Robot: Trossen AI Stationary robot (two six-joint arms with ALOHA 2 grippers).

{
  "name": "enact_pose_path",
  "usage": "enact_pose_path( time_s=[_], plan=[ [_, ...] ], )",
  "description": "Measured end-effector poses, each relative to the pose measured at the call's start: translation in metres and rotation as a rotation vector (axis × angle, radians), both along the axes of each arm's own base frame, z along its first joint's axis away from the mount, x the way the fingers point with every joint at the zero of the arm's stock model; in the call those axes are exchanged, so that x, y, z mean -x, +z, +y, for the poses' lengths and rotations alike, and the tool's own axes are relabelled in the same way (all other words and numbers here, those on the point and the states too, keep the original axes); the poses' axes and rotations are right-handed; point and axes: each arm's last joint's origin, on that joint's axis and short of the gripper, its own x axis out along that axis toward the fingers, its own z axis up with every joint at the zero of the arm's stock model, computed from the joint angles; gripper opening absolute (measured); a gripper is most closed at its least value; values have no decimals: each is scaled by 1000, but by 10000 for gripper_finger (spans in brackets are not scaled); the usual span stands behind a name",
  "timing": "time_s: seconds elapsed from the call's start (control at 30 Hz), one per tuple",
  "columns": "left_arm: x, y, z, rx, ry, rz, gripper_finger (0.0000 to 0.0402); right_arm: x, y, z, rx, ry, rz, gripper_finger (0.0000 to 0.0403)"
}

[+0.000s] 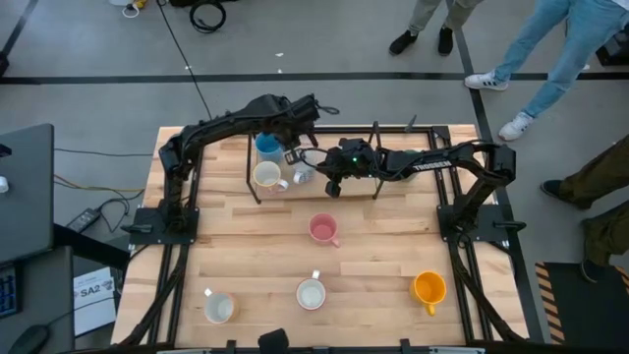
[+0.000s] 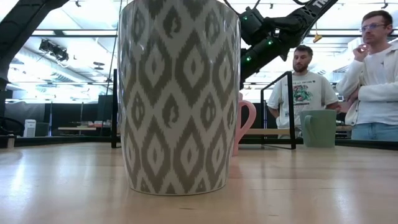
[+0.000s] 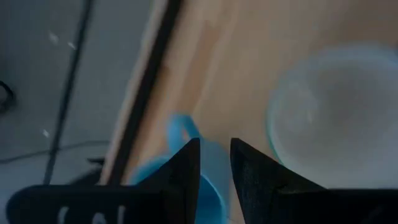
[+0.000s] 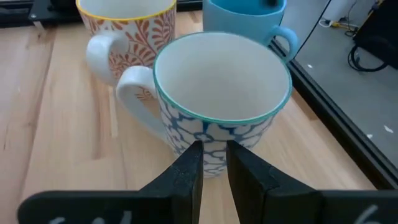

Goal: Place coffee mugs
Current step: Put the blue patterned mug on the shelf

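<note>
Beside blue mug (image 1: 266,146): left hand (image 1: 292,154); touching unclear

four mugs (image 1: 267,175) far edge | one mug (image 1: 323,230) centre | three mugs (image 1: 311,293) near edge

A tall white mug with a grey leaf-diamond pattern (image 2: 179,93) stood very close on the wooden counter (image 2: 298,186), filling the middle. Behind it, a pink mug's handle (image 2: 245,124) showed; farther right sat a green mug (image 2: 320,128). A dark arm (image 2: 280,31) reached overhead. Two people (image 2: 305,87) stood beyond.
</note>
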Motion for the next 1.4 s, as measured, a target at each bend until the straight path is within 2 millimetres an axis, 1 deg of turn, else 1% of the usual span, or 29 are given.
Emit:
enact_pose_path(
  time_s=[0.1, 0.2, 0.3, 0.4, 0.5, 0.8, 1.2, 1.4],
  plan=[
    [0, 2, 12, -31, 26, -58, 96, -1, 0, 2, -11, 25, -3, 77],
    [-1, -4, 22, -26, 17, -103, 96, -2, 0, 6, -23, 51, -4, 77],
    [1, -13, 25, 24, 9, -111, 96, -2, 0, 7, -21, 58, -5, 77],
    [2, -22, 25, 67, -3, -105, 96, -2, 0, 7, -15, 59, -5, 77],
    [0, -27, 20, 85, -18, -99, 96, -3, 1, 6, -10, 57, -15, 77],
    [-7, -28, 3, 129, -102, -88, 96, -1, 1, 0, -8, 40, -21, 77],
    [-1, -33, -18, 215, -113, 54, 96, -1, 1, 0, -8, 39, -22, 77],
    [-1, -33, -29, 222, -130, 98, 96, -1, 1, 0, -8, 40, -23, 77]
  ],
)
